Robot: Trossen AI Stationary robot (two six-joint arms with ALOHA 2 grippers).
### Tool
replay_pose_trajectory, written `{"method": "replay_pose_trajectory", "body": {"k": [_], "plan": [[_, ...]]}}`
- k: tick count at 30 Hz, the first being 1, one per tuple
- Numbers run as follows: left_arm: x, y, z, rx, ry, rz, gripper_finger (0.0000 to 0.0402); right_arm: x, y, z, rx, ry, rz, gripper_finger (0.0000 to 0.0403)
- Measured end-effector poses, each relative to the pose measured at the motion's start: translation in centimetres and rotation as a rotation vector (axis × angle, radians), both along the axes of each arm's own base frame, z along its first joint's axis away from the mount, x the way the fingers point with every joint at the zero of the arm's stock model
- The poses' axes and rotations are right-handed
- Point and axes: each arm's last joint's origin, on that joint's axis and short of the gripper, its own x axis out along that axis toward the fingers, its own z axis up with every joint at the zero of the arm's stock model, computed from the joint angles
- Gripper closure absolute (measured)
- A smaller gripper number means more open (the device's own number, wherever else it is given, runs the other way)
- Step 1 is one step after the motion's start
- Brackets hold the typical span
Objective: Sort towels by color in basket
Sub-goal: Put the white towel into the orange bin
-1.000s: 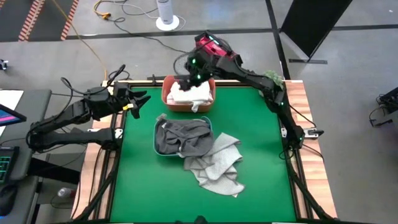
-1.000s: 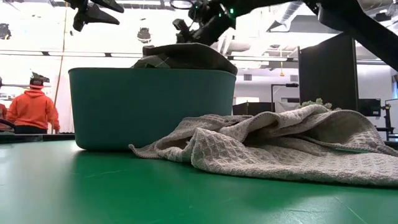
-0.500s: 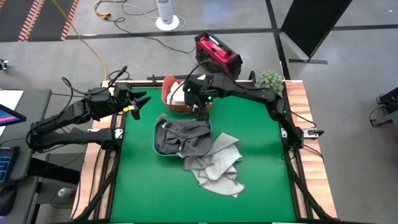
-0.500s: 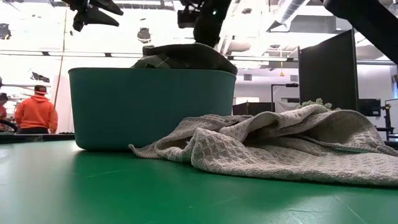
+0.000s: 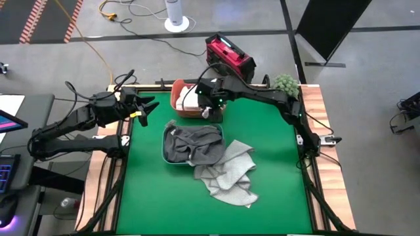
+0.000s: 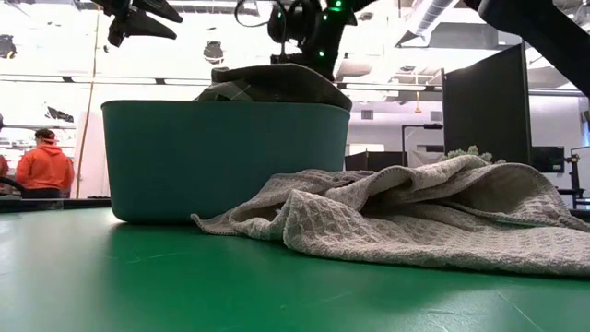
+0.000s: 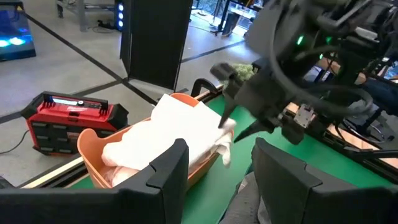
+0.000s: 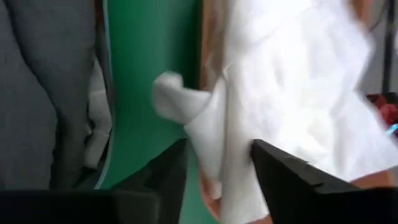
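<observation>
Spilling over orange tub (image 7: 93, 163) rim: white towel (image 7: 168, 134), crumpled.

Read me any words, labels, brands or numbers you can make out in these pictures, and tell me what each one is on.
No text can be read anywhere.
Red case on the floor: a pale strip along its top, too blurred to read.
Orange tub, teal tub, towels: no markings visible.

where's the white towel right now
The white towel sits in the orange basket at the table's far edge in the high view, just beyond the teal tub of dark grey towels, with the right gripper at the basket's near corner.
</observation>
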Motion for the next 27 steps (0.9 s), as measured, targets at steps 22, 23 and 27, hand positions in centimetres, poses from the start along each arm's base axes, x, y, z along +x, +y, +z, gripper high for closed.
{"method": "replay_pose_trajectory", "body": {"k": [22, 23, 27], "plan": [[0.0, 0.0, 0.0, -0.038, -0.025, 0.007, 0.0235, -1.8, -8.3, -0.4, 0.537, -0.32, -0.508, 0.0388], [0.0, 0.0, 0.0, -0.038, -0.025, 0.007, 0.0235, -2.0, -8.7, -0.3, 0.536, -0.327, -0.535, 0.0388], [0.0, 0.0, 0.0, -0.032, -0.021, 0.006, 0.0235, -2.9, -9.3, -0.7, 0.425, -0.266, -0.614, 0.0388]]}}
